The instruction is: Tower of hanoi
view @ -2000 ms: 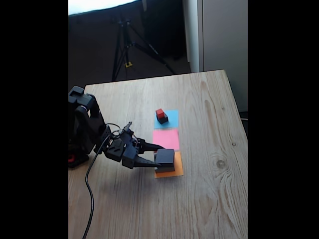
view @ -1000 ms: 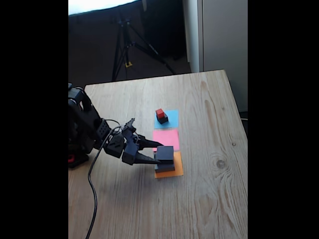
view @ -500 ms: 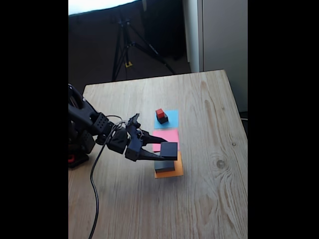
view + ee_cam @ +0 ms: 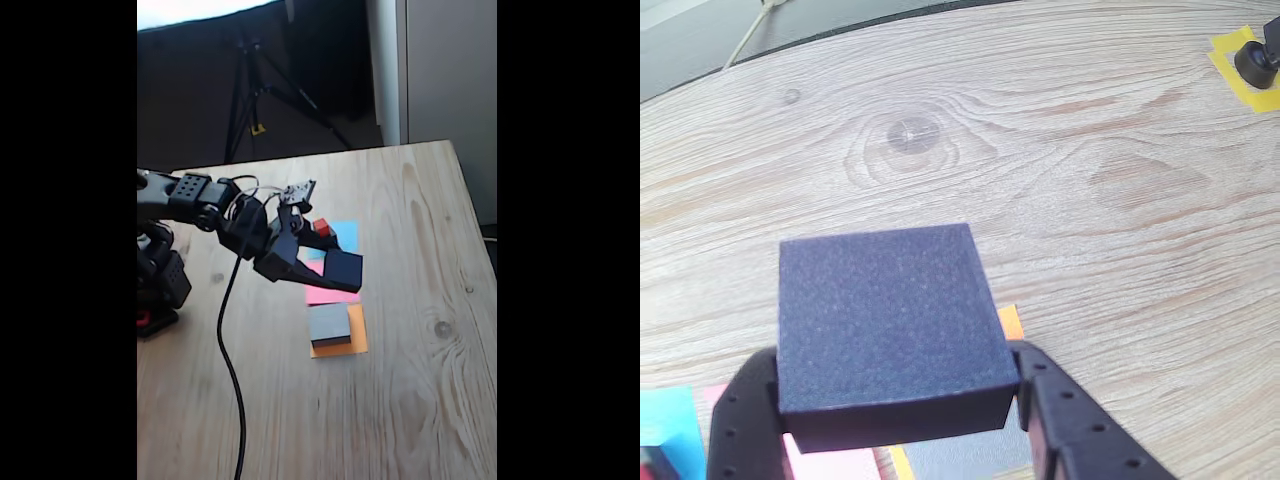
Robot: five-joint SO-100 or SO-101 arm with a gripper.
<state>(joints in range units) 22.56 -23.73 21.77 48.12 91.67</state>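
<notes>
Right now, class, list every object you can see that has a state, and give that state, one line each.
gripper: shut on the medium black block, raised above the table
medium black block: held in the air, clear of the paper squares
large grey block: resting on the orange paper square, nothing on it
red cube: on a small black block on the blue paper square, partly hidden
pink paper square: flat, bare

A wooden table (image 4: 420,400) is seen — on it a blue paper square (image 4: 346,235), a pink one (image 4: 322,293) and an orange one (image 4: 356,341) lie in a row.
</notes>
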